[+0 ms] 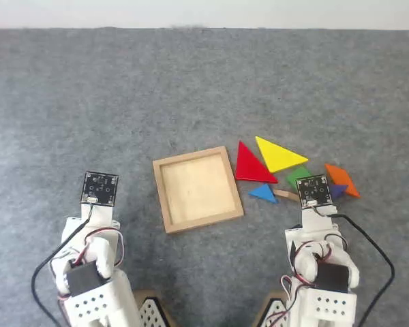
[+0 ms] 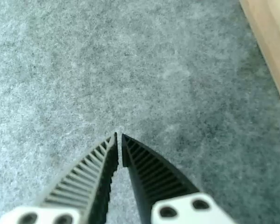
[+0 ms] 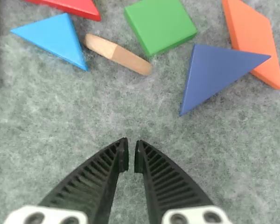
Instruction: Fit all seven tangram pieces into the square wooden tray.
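The square wooden tray [image 1: 165, 204] lies empty at the table's middle; its edge [image 2: 266, 42] shows in the left wrist view. To its right lie a red triangle [image 1: 249, 163], a yellow triangle [image 1: 279, 154], a small blue triangle [image 1: 263, 192], a green square [image 1: 297, 176], an orange parallelogram [image 1: 342, 179], a dark blue triangle [image 3: 214, 72] and a tan wooden piece [image 3: 117, 53]. My right gripper [image 3: 131, 156] is shut over bare carpet just short of the dark blue triangle. My left gripper [image 2: 119, 144] is shut above carpet left of the tray.
Grey carpet covers the table, with wide free room behind and to the left of the tray. Both arm bases [image 1: 88, 286] stand at the near edge, with cables looping beside them.
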Controlling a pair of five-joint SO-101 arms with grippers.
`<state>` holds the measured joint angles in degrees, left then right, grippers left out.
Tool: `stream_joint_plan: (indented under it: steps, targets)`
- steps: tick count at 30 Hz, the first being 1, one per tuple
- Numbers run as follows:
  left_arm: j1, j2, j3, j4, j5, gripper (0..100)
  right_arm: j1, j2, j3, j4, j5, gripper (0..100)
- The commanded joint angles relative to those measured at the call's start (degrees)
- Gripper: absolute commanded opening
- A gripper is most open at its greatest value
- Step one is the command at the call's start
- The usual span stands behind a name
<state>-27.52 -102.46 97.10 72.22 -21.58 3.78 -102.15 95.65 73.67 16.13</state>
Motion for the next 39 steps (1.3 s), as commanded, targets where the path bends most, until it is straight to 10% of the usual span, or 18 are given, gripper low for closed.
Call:
stream_joint_plan:
  steps: [1, 11, 18, 26, 39]
  targets:
    - [0.0, -0.2, -0.6, 0.3, -0.7, 1, 0.4, 0.0, 0.8, 0.2, -0.4, 3.9]
    - [-1.9, -0.2, -8.7, -6.9, -11.7, 1, 0.4, 0.0, 0.8, 0.2, -0.4, 3.9]
    - [10.5, 8.1, -26.9, -6.2, 8.7, 14, 0.4, 0.0, 0.8, 0.2, -0.4, 3.9]
    - [25.4, 54.1, -42.9, -3.6, 23.8, 14, 0.3, 0.0, 0.9, 0.1, -0.4, 4.0]
    - [26.8, 92.1, -52.7, -16.2, 34.4, 24, 0.7, 0.0, 0.9, 0.1, -0.4, 3.7]
